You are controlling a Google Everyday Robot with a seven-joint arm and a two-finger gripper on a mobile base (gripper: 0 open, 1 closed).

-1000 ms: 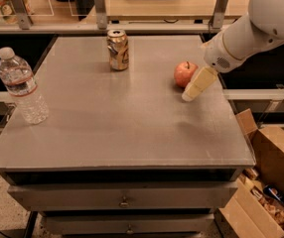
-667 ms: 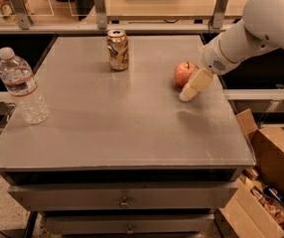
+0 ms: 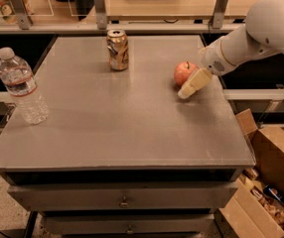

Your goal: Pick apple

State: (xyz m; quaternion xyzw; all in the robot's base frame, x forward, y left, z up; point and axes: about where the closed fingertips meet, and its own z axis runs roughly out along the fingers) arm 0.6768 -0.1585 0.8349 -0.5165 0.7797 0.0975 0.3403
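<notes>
The pincer [image 3: 190, 86] hangs low over the table [image 3: 122, 128] near its right edge, towards the far right corner, on a white arm slanting down from the right. It is spread wide. The apple [image 3: 184, 73] sits on the table just beside it, on its left and far side, apparently touching it. A soda can [image 3: 117, 49] stands near the far edge. A water bottle [image 3: 22, 86] stands upright at the left edge.
</notes>
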